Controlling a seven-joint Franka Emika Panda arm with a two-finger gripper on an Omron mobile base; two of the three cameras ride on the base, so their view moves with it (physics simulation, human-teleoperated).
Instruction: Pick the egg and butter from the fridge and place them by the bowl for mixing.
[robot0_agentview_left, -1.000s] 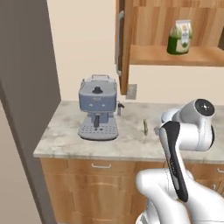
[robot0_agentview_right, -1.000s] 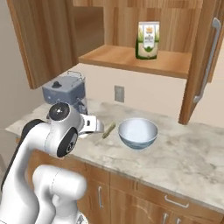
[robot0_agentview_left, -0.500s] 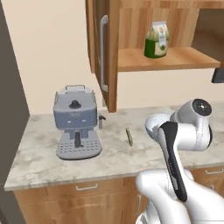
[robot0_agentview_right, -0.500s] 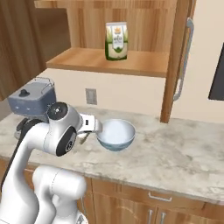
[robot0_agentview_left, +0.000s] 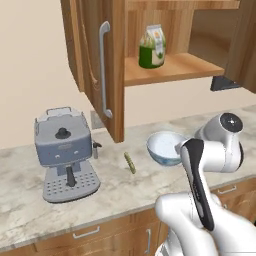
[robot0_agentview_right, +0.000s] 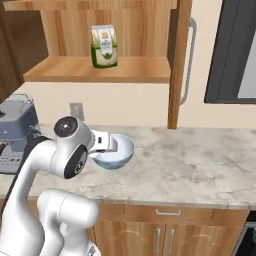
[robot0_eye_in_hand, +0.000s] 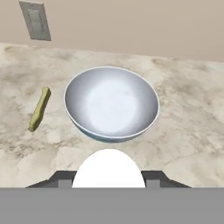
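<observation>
The base is sliding right along the counter, so the coffee machine is drifting toward the left edge of both base views while the bowl is coming into the left base view.
</observation>
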